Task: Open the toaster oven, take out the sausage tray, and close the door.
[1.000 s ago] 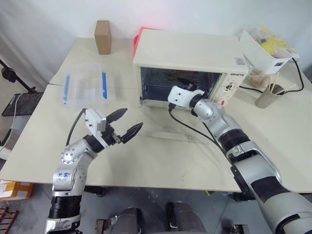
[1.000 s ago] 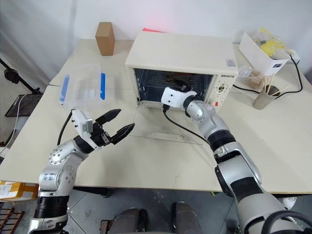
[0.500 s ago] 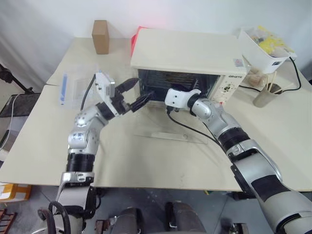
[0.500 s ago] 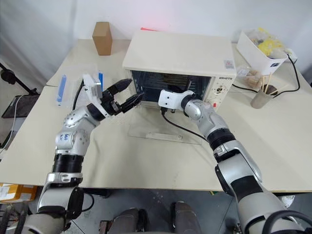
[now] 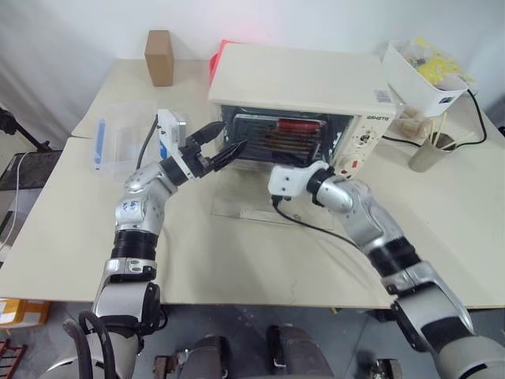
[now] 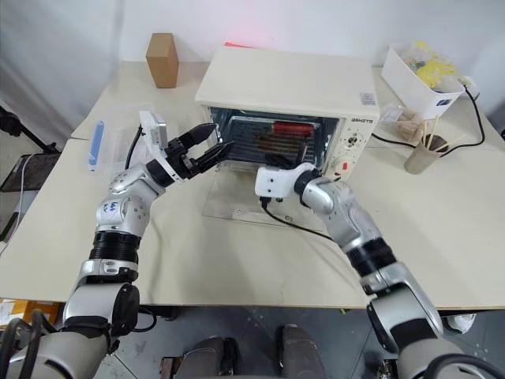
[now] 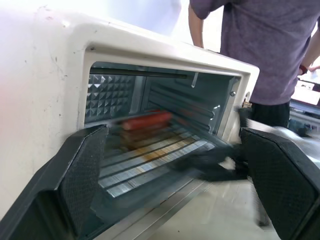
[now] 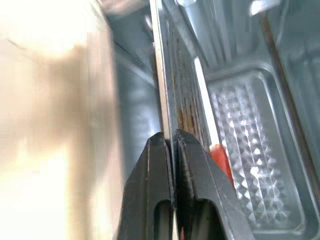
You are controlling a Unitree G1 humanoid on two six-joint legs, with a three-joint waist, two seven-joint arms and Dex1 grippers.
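1. Edges: the right gripper (image 8: 172, 145) is pinched tight on the front rim of the ridged silver sausage tray (image 5: 276, 136), partly out of the cream-white boxy toaster oven (image 5: 316, 79).
2. The glass door (image 5: 260, 201) lies flat on the table.
3. The left gripper (image 5: 223, 145) gapes wide at the oven's left edge, holding nothing.

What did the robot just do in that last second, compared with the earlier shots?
The right gripper shut its jaws on the sausage tray rim and began drawing it out of the toaster oven. The left gripper rose from over the table to the oven's left opening, jaws open. The door stayed flat and open.
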